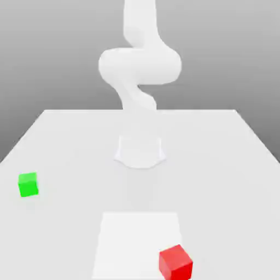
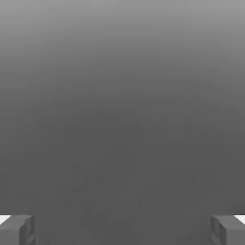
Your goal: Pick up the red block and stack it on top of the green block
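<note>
Red block: we see the small matte bright red cube (image 1: pixel 175 262) nearest the camera, toward the exterior view's right, its corner overlapping a pale square patch (image 1: pixel 136 240) on the table.
Green block: the small matte bright green cube (image 1: pixel 28 184) sits farther back, at the exterior view's left, well apart from the red block.
Table: a plain white tabletop (image 1: pixel 219 175) carries both.
Arm: the white robot arm (image 1: pixel 139 65) rises behind.
Gripper: in our hand view, the gripper (image 2: pixel 122 229) has its grey fingertips (image 2: pixel 16 229) spread wide apart, nothing between them.
</note>
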Tool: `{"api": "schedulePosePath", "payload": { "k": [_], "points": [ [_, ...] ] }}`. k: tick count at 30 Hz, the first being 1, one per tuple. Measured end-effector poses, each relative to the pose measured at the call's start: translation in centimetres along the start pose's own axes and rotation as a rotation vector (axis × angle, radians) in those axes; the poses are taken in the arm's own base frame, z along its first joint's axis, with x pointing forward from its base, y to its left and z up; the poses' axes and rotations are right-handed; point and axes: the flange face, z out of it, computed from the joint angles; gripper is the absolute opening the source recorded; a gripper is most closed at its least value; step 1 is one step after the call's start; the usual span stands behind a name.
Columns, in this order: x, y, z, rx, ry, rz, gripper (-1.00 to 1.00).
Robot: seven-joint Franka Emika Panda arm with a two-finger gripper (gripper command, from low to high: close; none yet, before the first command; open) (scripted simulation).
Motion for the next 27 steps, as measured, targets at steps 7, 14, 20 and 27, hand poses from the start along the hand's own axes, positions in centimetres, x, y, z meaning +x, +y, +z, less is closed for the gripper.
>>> {"api": "schedulePosePath", "payload": {
  "k": [7, 14, 20, 27],
  "points": [
    [-2.4, 0.1, 13.6, -0.110, -0.172, -0.104, 0.00],
    [-7.7, 2.4, 25.9, -0.215, -0.337, -0.210, 0.00],
    [-14.0, 5.9, 34.8, -0.304, -0.480, -0.310, 0.00],
    [-21.4, 11.9, 43.0, -0.394, -0.612, -0.396, 0.00]
  ]
}}
